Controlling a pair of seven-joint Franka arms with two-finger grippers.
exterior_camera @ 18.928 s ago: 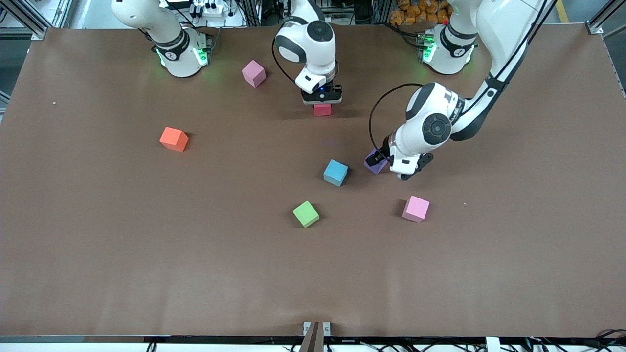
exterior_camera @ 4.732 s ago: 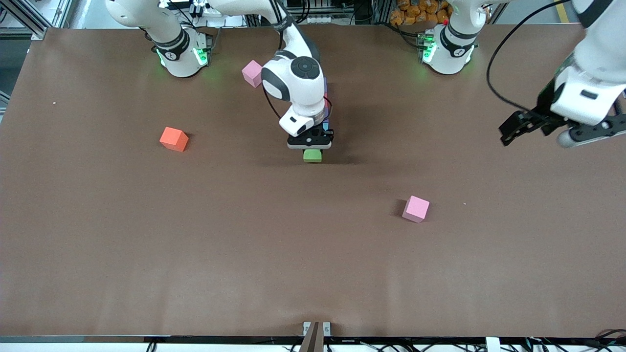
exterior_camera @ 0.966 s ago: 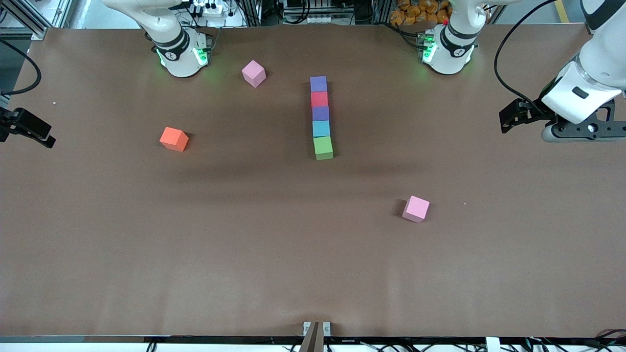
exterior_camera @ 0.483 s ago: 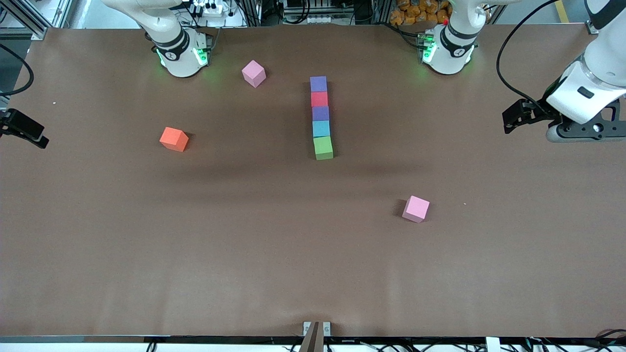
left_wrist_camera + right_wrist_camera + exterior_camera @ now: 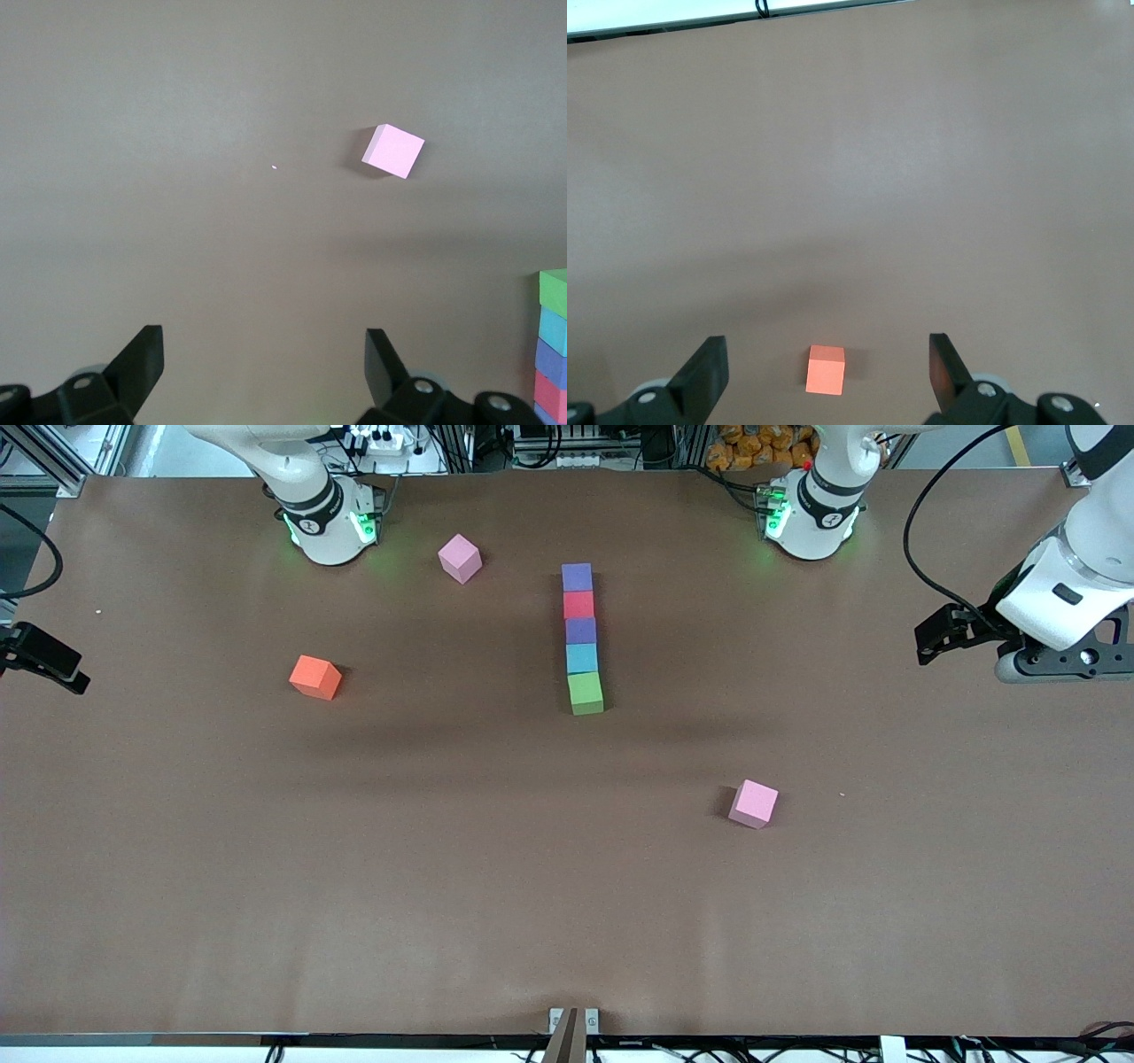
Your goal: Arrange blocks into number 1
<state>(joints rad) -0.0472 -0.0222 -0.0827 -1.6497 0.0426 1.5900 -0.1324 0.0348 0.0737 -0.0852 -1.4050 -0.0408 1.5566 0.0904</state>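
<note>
Five blocks lie touching in one straight line at mid-table, running from the robots' side toward the front camera: purple block [image 5: 577, 576], red block [image 5: 578, 605], purple block [image 5: 580, 631], light blue block [image 5: 582, 658], green block [image 5: 586, 693]. The left wrist view catches the green block [image 5: 555, 293] and the light blue block [image 5: 554, 332] at its edge. My left gripper [image 5: 943, 638] [image 5: 264, 354] hangs open and empty over the left arm's end of the table. At the right arm's end, my right gripper [image 5: 44, 660] [image 5: 828, 359] is also open and empty, well above the table.
An orange cube [image 5: 314, 677] [image 5: 826, 369] sits toward the right arm's end. One pink cube [image 5: 460, 558] lies near the right arm's base. Another pink cube [image 5: 754, 803] [image 5: 393, 150] lies nearer the front camera than the line, toward the left arm's end.
Both hands have moved far outward toward their own ends of the table. The five blocks have been brought into line.
</note>
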